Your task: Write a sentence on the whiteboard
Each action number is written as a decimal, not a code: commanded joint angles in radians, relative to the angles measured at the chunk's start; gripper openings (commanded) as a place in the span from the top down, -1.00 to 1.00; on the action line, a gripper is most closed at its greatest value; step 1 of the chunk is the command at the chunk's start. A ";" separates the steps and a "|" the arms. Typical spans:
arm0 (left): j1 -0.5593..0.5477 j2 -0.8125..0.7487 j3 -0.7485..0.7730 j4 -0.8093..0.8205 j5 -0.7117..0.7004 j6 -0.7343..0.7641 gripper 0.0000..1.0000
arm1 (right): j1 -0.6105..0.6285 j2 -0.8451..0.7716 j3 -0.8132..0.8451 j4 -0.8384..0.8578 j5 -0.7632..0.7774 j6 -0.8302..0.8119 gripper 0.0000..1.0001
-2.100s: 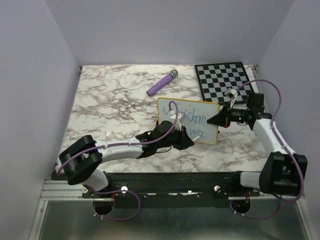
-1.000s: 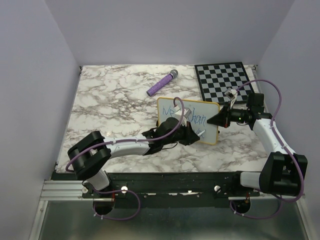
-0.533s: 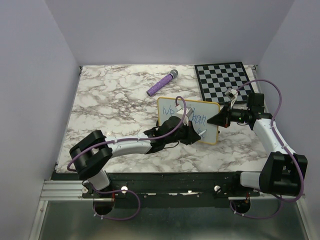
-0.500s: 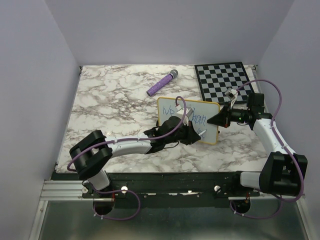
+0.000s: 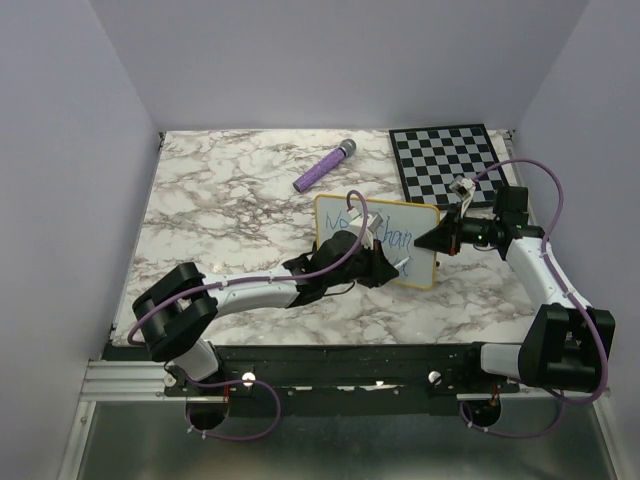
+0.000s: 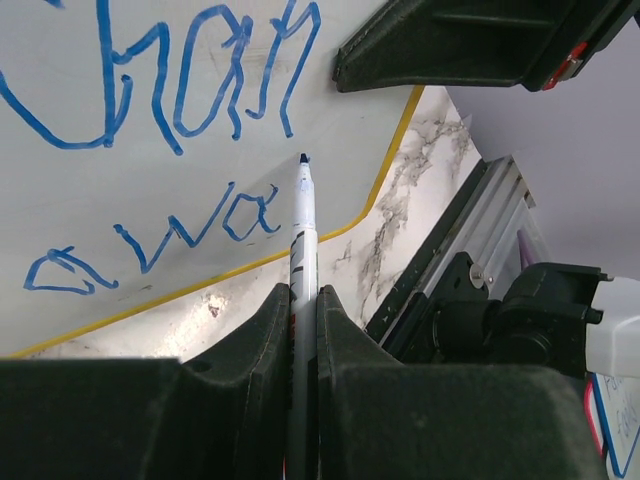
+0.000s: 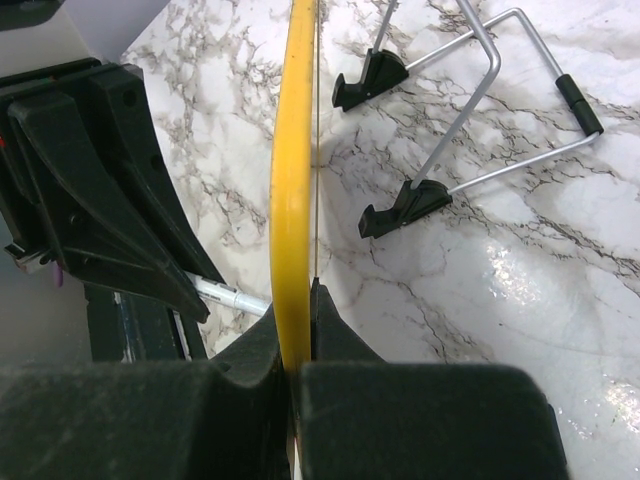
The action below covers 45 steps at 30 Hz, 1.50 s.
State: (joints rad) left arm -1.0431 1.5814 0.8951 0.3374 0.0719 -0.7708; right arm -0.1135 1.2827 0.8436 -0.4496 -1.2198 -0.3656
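Left end effector (image 6: 302, 300) pinching the marker (image 6: 303, 215), tip ahead of it, just right of "awa" in the sentence (image 6: 190, 95) on the whiteboard (image 6: 340, 140). I can't tell if it's touching. My right end effector (image 7: 297, 335) is clamped on the whiteboard's yellow edge, bench (image 7: 520, 290) below, wire stand (image 7: 470, 110) beyond it.

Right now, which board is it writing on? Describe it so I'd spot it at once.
On the marble table, look right of centre, in front of the checkered board. The whiteboard is propped up there, its right edge pinched in the right claw. Unlike its black-and-white neighbour, it is white with a thin yellow frame and blue handwriting.
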 commanded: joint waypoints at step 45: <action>0.005 0.063 0.047 -0.080 0.060 0.004 1.00 | -0.002 -0.023 -0.001 0.009 -0.055 0.004 0.99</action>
State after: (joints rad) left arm -1.0401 1.6257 0.9337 0.2817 0.1211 -0.7712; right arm -0.1135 1.2827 0.8436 -0.4492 -1.2201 -0.3656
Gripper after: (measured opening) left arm 0.193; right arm 0.068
